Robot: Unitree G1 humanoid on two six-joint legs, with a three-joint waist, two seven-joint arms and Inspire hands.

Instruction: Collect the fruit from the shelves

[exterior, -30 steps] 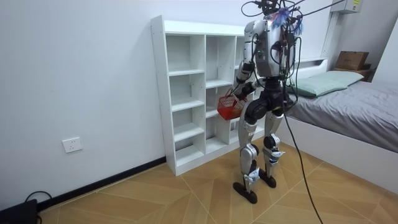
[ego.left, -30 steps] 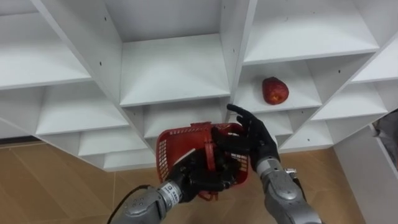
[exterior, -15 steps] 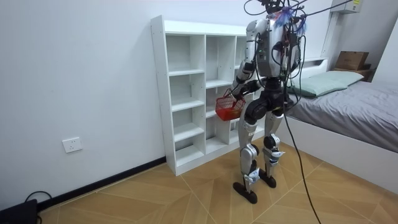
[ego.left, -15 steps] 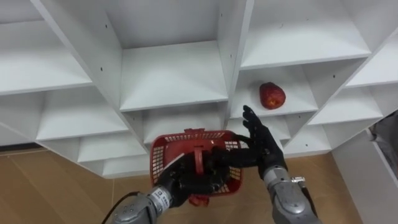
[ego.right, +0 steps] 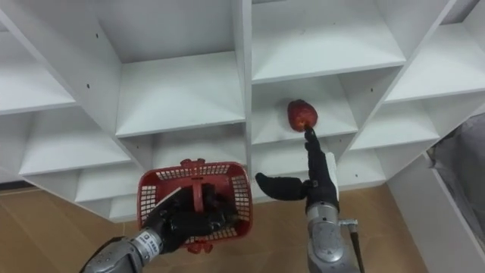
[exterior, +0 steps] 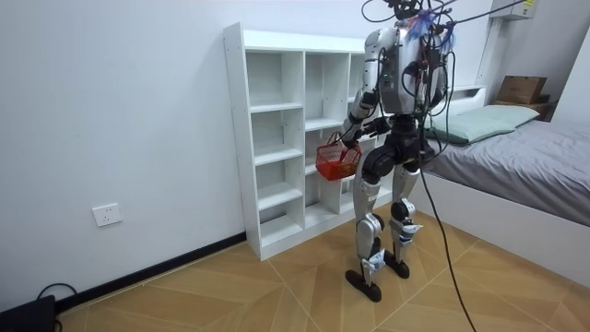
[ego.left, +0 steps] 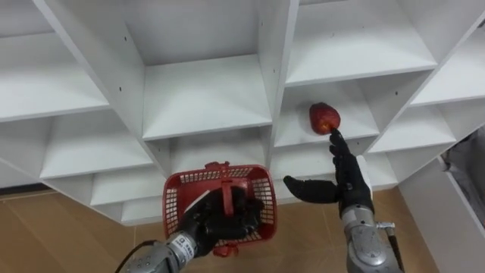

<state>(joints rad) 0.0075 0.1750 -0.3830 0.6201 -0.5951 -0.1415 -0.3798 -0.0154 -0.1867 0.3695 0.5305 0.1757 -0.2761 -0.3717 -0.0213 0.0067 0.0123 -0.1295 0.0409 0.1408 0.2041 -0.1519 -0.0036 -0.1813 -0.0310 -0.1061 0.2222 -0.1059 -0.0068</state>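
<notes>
Left hand, fingers clamped on the red basket, hides its inside, contents indeterminate; the red apple lies in a closet compartment, right hand at its lower edge, fingers straight and apart.

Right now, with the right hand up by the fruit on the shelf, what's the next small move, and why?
Probably ease the right hand a little further into the compartment and curl its fingers round the red fruit. The hand is open, its fingertips just reach the fruit, so nothing is gripped yet. The left hand holds the red basket by its handle, ready to receive it.
</notes>
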